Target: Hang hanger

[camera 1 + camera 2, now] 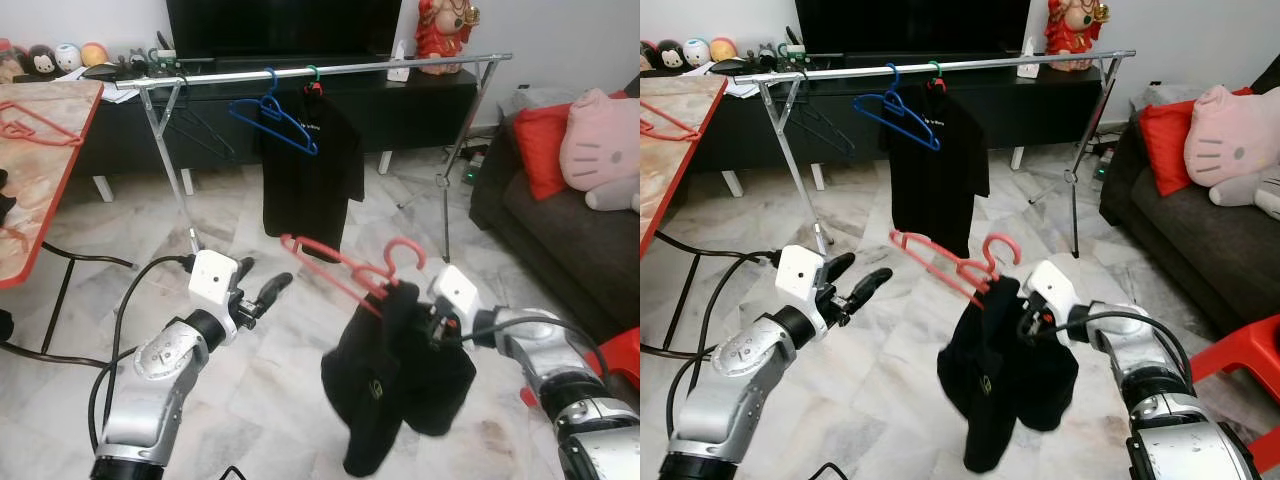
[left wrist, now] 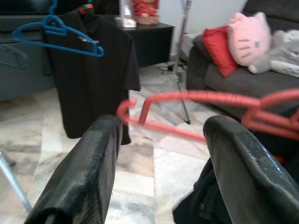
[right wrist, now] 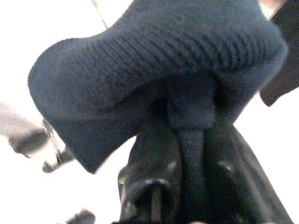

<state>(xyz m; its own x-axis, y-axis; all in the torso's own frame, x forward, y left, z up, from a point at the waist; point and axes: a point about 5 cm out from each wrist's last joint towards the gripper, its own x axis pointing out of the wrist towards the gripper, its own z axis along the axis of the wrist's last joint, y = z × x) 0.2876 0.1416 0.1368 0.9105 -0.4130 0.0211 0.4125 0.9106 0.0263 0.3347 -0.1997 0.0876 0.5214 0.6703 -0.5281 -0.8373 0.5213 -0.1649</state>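
A red hanger point(image 1: 340, 262) carries a black garment point(image 1: 395, 380) that droops toward the floor. My right gripper point(image 1: 432, 325) is shut on the garment's collar just under the hook; the right wrist view shows dark knit fabric point(image 3: 154, 56) pinched between its fingers. My left gripper point(image 1: 264, 274) is open, a little left of the hanger's left arm and apart from it. The left wrist view looks between its fingers point(image 2: 84, 177) at the red hanger point(image 2: 187, 98). Behind stands the metal clothes rail point(image 1: 400, 66), holding a blue hanger point(image 1: 275, 115) and a black shirt point(image 1: 305, 170).
A dark sofa point(image 1: 540, 225) with a red cushion and a pink plush stands on the right. A red-edged table point(image 1: 45, 160) is on the left, with cables on the tiled floor. A low TV cabinet point(image 1: 420, 105) runs behind the rail.
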